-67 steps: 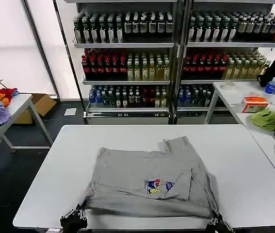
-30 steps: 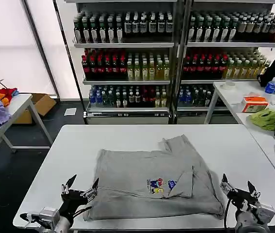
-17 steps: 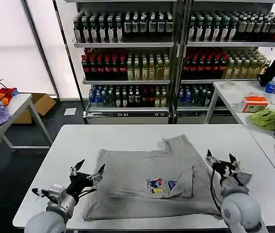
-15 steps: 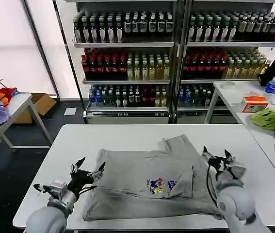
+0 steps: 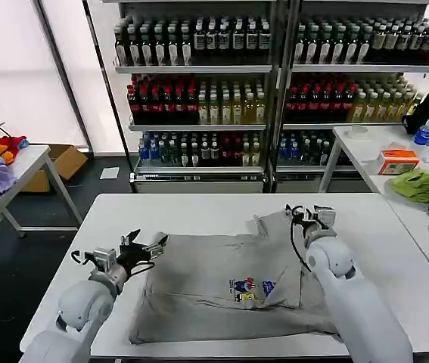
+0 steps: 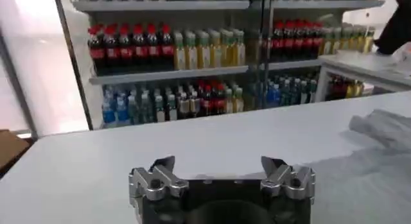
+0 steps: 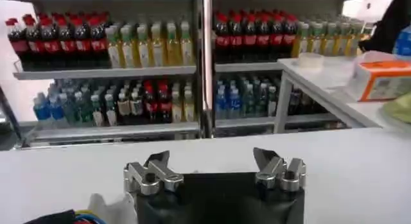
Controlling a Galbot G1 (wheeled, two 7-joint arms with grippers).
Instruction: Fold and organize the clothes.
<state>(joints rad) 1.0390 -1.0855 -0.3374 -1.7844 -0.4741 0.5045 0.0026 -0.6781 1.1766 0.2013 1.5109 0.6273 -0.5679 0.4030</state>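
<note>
One grey shirt [image 5: 233,283] lies on the central bench [image 5: 199,215], carrying one multicoloured chest print [image 5: 248,288]. Two grippers are present: the left gripper [image 5: 147,246] and the right gripper [image 5: 310,213]. Three benches are visible: the central one, one at the left [image 5: 25,162] and one at the right [image 5: 365,147]. Two shelving units [image 5: 199,69] hold bottles on three tiers each. One cardboard box [image 5: 63,162] sits on the floor.
</note>
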